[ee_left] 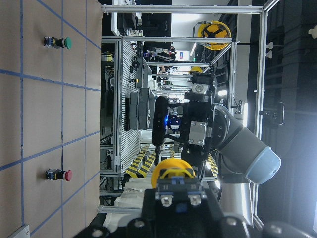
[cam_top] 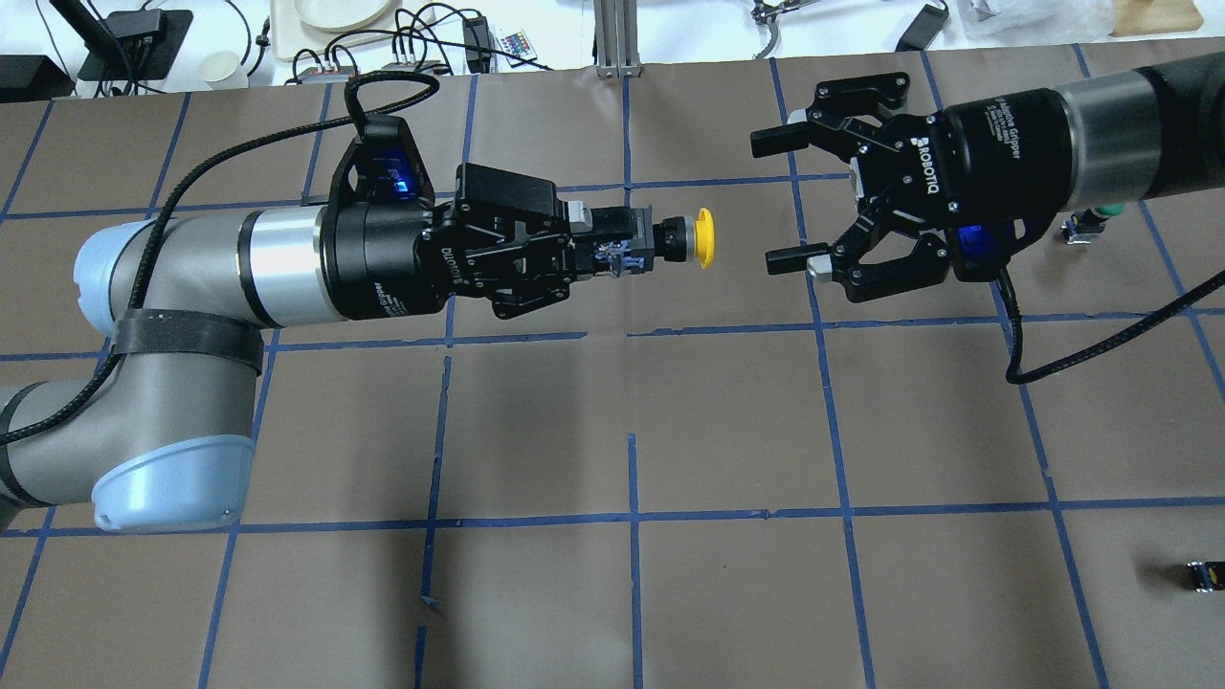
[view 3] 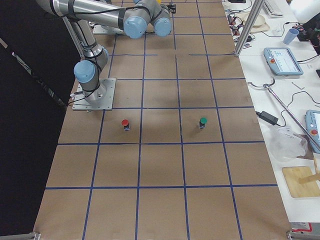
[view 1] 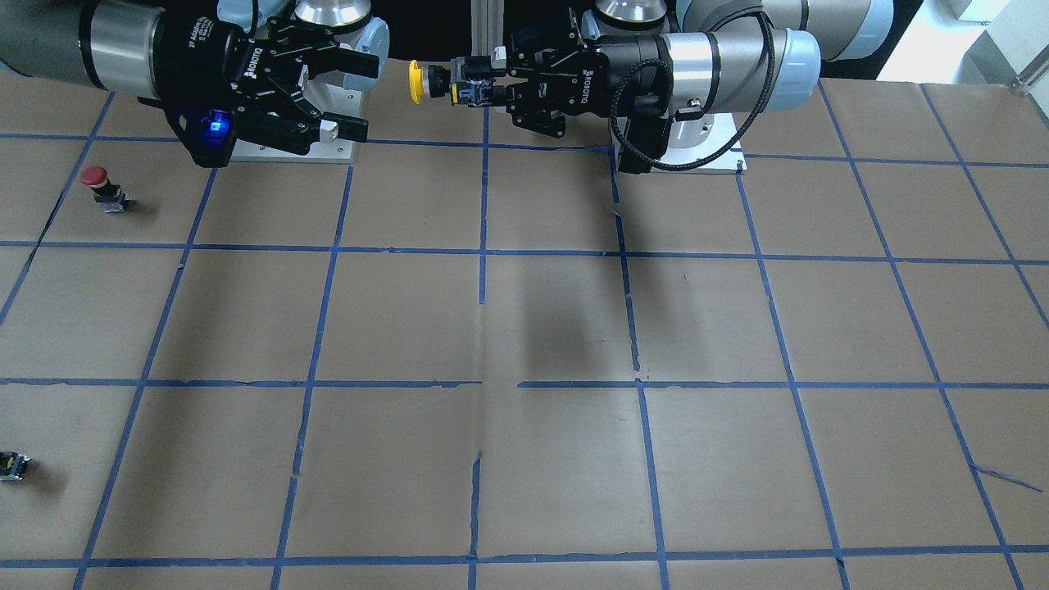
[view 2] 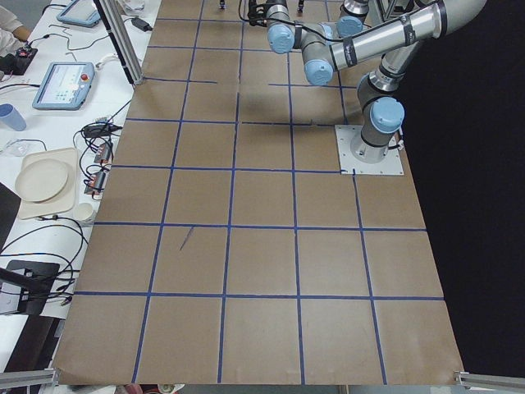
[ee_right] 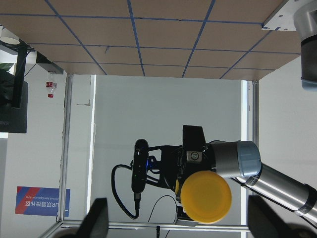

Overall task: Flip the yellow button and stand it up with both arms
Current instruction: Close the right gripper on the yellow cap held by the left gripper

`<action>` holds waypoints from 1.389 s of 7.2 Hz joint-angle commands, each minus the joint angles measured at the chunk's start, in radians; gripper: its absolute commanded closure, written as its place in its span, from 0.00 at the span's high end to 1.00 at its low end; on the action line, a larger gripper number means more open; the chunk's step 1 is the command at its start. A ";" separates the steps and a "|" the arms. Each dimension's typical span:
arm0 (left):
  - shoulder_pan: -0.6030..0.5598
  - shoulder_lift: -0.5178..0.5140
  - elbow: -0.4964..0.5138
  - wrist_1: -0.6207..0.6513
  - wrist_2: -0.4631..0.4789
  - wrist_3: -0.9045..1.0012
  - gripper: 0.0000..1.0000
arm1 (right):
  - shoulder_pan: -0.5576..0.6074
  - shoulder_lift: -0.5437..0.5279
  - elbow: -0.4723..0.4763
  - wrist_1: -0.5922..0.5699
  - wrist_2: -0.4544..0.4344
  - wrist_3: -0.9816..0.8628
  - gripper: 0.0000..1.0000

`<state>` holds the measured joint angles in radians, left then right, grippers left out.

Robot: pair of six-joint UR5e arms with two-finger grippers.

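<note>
Three mushroom-capped push buttons are showing in all: one yellow button (cam_top: 691, 238), one red button (view 1: 100, 185) and one green button (view 3: 202, 122). Two arms are reaching over the one worktop (view 1: 557, 459), the left arm (cam_top: 191, 277) and the right arm (cam_top: 1129, 115), and each is carrying one claw, making two: the left claw (cam_top: 636, 245) and the right claw (cam_top: 773, 201). Each claw is showing two fingers, four altogether. Two white base plates (view 1: 721, 143) are sitting under the arms.
</note>
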<state>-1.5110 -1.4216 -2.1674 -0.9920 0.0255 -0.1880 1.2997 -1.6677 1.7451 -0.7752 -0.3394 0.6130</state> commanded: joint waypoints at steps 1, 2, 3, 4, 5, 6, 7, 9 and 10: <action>0.000 -0.003 -0.002 0.001 -0.007 -0.007 0.00 | 0.015 -0.032 0.036 0.013 0.023 -0.007 1.00; 0.000 -0.020 0.003 0.003 -0.010 -0.007 0.00 | 0.015 -0.064 0.054 0.014 0.023 -0.006 1.00; -0.001 -0.020 0.003 0.003 -0.010 -0.007 0.00 | 0.016 -0.096 0.080 0.026 0.025 -0.006 1.00; -0.001 -0.017 0.003 0.003 -0.006 -0.007 0.00 | 0.019 -0.115 0.089 0.031 0.026 0.001 1.00; -0.001 -0.017 0.003 0.003 -0.006 -0.008 0.00 | 0.023 -0.109 0.093 0.033 0.029 -0.001 1.00; -0.001 -0.014 0.003 0.003 -0.006 -0.010 0.00 | 0.032 -0.101 0.096 0.028 0.058 0.004 1.00; -0.001 -0.014 0.003 0.003 -0.006 -0.010 0.00 | 0.044 -0.087 0.096 0.019 0.095 0.002 1.00; -0.001 -0.014 0.001 0.003 -0.004 -0.010 0.00 | 0.052 -0.075 0.094 0.017 0.097 0.004 1.00; -0.001 -0.014 0.003 0.003 -0.006 -0.010 0.00 | 0.059 -0.073 0.096 0.019 0.099 -0.001 1.00</action>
<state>-1.5125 -1.4359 -2.1655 -0.9894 0.0210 -0.1979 1.3508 -1.7442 1.8401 -0.7565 -0.2439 0.6144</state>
